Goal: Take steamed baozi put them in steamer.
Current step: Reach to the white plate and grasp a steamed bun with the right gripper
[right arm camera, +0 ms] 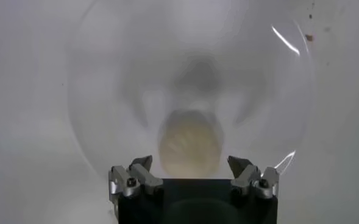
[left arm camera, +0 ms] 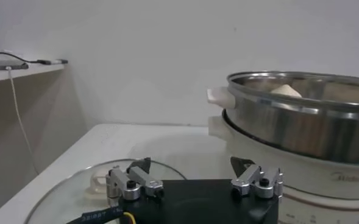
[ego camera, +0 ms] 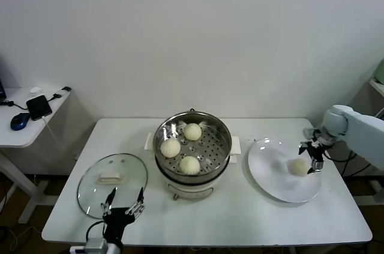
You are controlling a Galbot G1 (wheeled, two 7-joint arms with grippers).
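steamer (ego camera: 193,153): stands in the middle of the white surface (ego camera: 240,212), shiny steel pot on a white base, perforated tray showing inside.
baozi in steamer (ego camera: 189,164): three pale buns lie on the tray, one toward the front, one on the robot's left, one toward the back; they sit apart from each other.
fourth baozi (ego camera: 299,167): rests on the white plate (ego camera: 270,173), toward the plate's outer side, on the robot's right of the steamer.
right pincer (ego camera: 313,156): hangs over the plate right at the fourth baozi, fingers spread wide on either side of it; in the right wrist view the bun (right arm camera: 189,143) lies just ahead of the open fingertips, not clamped.
left pincer (ego camera: 123,203): raised at the front edge of the surface, over the near rim of the glass lid (ego camera: 112,184), fingers wide apart and holding nothing.
glass lid: lies flat on the surface, on the robot's left of the steamer, white handle up.
side desk (ego camera: 24,125): carries a phone and a blue mouse, well apart from the work.
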